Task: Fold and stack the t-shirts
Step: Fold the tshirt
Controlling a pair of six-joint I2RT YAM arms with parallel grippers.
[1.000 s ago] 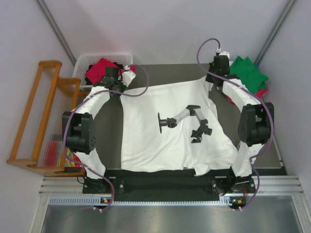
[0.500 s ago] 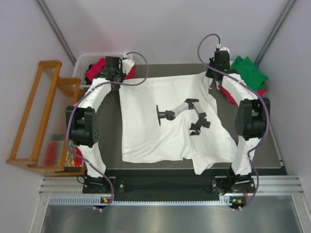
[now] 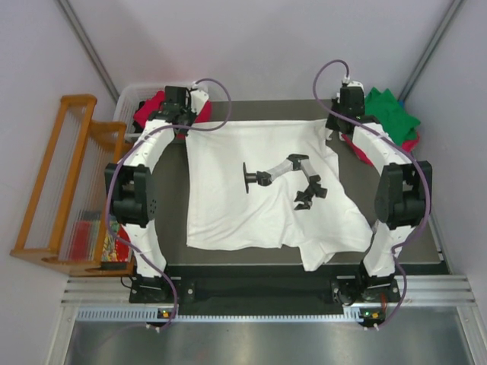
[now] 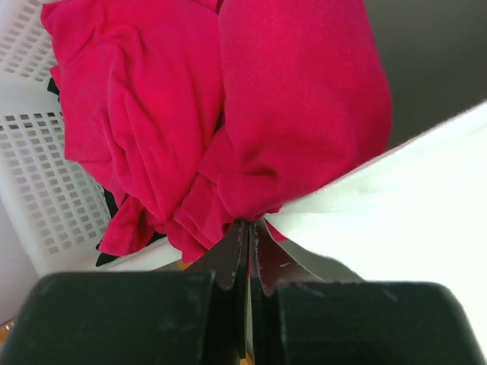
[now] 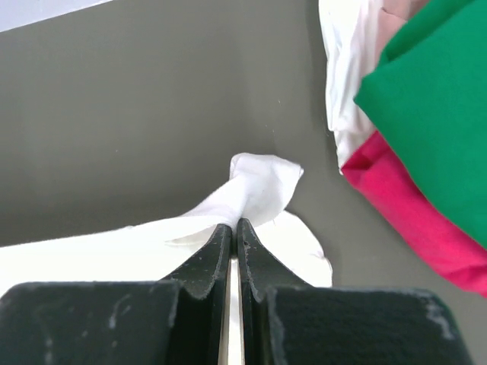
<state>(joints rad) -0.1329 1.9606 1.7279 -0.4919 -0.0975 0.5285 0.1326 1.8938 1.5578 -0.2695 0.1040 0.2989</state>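
A large white t-shirt (image 3: 259, 194) lies spread over the dark table. My left gripper (image 3: 186, 126) is shut on its far left corner. In the left wrist view the jaws (image 4: 249, 225) are pressed together on the white cloth's (image 4: 396, 205) edge, right against a crimson t-shirt (image 4: 289, 99). At the far right corner my right gripper (image 3: 333, 126) is also shut. Its jaws (image 5: 234, 223) pinch a bunched tip of the white t-shirt (image 5: 262, 186).
The crimson t-shirt (image 3: 156, 106) hangs out of a white slotted basket (image 3: 131, 99) at the back left. A green t-shirt (image 3: 389, 112) lies on a crimson one (image 5: 418, 220) at the back right. A wooden rack (image 3: 61, 182) stands left of the table (image 3: 171, 205).
My left gripper has moved toward the table's far edge with the white t-shirt's far left corner. The far hem is now pulled straight and the shirt has slid away from the near edge.
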